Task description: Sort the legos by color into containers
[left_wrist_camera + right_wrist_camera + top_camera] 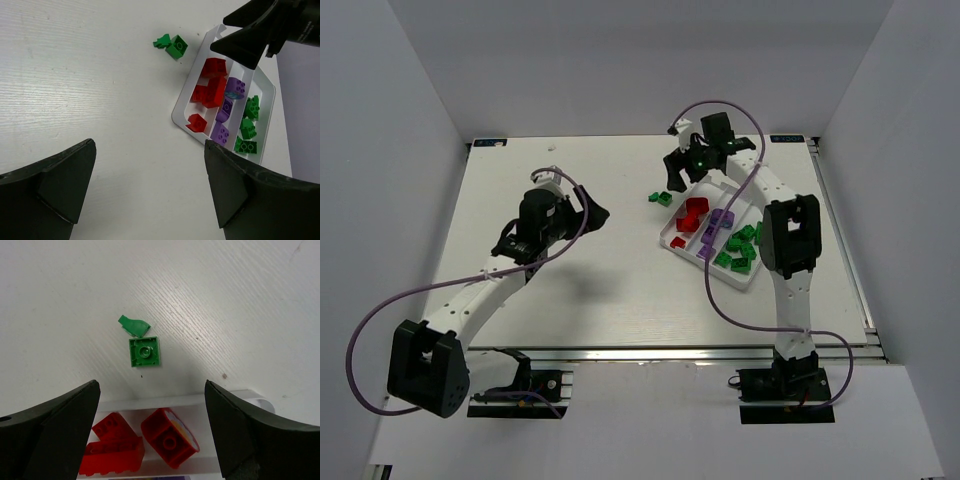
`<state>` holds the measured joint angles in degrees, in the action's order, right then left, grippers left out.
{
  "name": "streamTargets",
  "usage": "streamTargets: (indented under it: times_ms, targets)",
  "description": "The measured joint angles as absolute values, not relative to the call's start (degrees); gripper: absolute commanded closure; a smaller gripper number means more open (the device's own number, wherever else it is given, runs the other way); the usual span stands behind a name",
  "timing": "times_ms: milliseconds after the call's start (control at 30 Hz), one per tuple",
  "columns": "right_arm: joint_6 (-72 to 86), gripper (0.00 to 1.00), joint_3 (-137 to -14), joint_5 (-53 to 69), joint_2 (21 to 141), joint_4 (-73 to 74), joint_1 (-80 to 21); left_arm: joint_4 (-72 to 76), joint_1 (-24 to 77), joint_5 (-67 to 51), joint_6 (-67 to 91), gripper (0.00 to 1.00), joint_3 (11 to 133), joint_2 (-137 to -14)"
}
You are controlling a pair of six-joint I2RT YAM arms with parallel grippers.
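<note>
Hovering right tool [692, 165], spread wide and empty, above tray [165, 401] rim; two green legos [145, 351] just beyond it. Next: descend, pinch one, move to green compartment [260, 125].

Red bricks [216, 87], purple bricks [234, 88] and green bricks [248, 128] are showing in the white tray [179, 112]; 2 green pieces [176, 46] are lying on the pale streaked table [75, 75].
</note>
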<state>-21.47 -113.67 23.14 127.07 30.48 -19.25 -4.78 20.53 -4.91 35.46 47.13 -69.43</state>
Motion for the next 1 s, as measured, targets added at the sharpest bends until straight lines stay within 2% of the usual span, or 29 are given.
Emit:
streamTargets:
  times_ms: [767, 1000]
  targets:
    - [-23.2, 0.15, -117.6, 19.7, 137.1, 30.4, -23.7, -4.3, 17.9, -5.4, 38.1, 0.02, 42.7, -69.1]
    - [-23.2, 0.21, -117.6, 17.6, 138.4, 30.3, -24.5, -4.4, 17.8, -5.4, 38.5, 0.02, 42.7, -68.7]
